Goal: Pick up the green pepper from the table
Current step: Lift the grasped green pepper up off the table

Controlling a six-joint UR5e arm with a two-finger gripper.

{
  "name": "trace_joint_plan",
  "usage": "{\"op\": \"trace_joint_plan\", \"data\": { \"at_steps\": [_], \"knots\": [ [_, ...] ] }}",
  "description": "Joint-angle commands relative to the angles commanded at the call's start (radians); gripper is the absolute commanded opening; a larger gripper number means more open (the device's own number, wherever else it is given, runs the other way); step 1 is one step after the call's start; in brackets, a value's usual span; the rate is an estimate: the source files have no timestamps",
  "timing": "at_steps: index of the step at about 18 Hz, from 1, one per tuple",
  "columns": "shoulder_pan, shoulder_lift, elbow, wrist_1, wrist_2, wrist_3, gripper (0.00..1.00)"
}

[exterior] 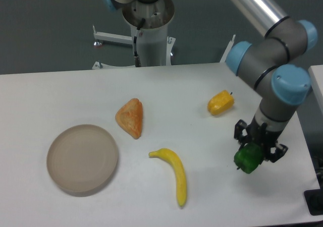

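One green pepper (248, 158) is seen near the right side of the table (45, 93). It is held by the gripper (254, 147), whose black fingers are closed around its top. The pepper is lifted well off the white top. The gripper is pointed straight down, and it is carried by a grey arm (275, 70) with light blue caps that comes in from the upper right.

Four other things are laid out on the white top. A yellow pepper (220, 103) is seen behind the green one, well apart from it. A yellow banana (174, 174) is laid near the front edge, to the left of the green pepper. An orange, three-cornered piece of food (131, 117) is placed near the middle. A round, pale brown plate (83, 159) is set at the left, and nothing is seen on it.

Behind the table, a white stand (149, 40) is seen against a dark wall.
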Motion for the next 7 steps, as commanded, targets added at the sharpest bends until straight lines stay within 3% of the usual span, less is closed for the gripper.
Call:
{"op": "trace_joint_plan", "data": {
  "at_steps": [7],
  "knots": [
    [0.008, 0.000, 0.002, -0.002, 0.028, 0.019, 0.33]
  ]
}}
